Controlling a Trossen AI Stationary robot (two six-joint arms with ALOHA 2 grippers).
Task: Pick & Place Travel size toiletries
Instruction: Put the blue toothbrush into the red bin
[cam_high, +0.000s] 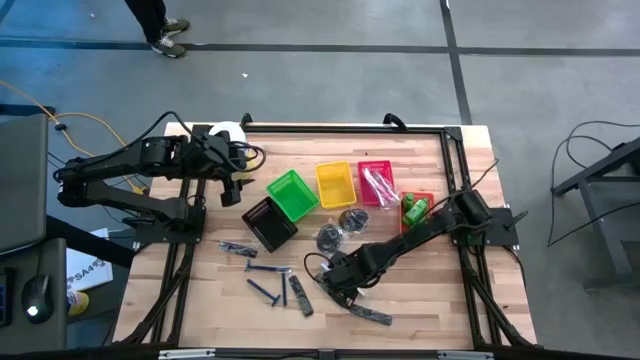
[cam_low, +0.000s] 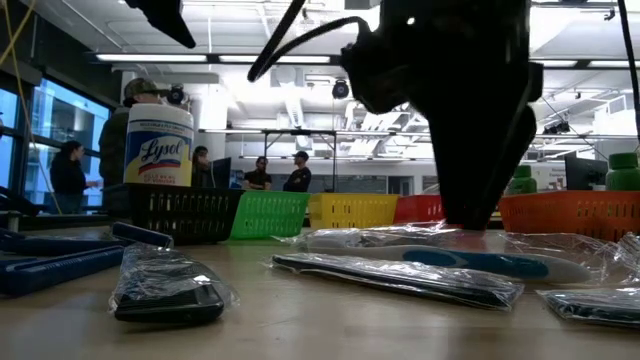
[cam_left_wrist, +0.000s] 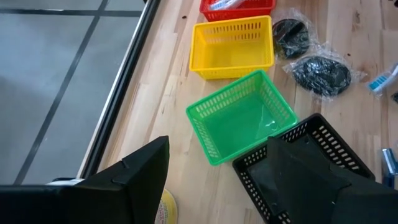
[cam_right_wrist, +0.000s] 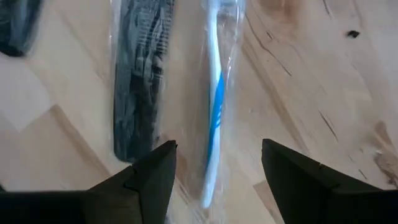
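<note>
Right claw (cam_right_wrist: 214, 171) spread wide, low over a clear-bagged white-and-blue toothbrush (cam_right_wrist: 216, 118) on the wooden desk (cam_high: 430, 300), well front of the green basket (cam_high: 292, 194); nothing gripped; bagged dark comb (cam_right_wrist: 138, 74) just beside it, bare wood on the other side; left claw (cam_left_wrist: 217, 180) spread wide, empty, high up, behind and left of the black mesh basket (cam_left_wrist: 311, 168) touching the green one.

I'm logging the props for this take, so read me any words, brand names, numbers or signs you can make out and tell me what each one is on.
"Lysol": brand name on the yellow label of the white tub, low view.
A white sheet beside the table, high view, carries bluish print only partly readable, something like "SA".
Smaller print under the brand name on the tub is too blurred to read.
Nothing readable on the baskets, the bagged toothbrush or the bagged comb.
</note>
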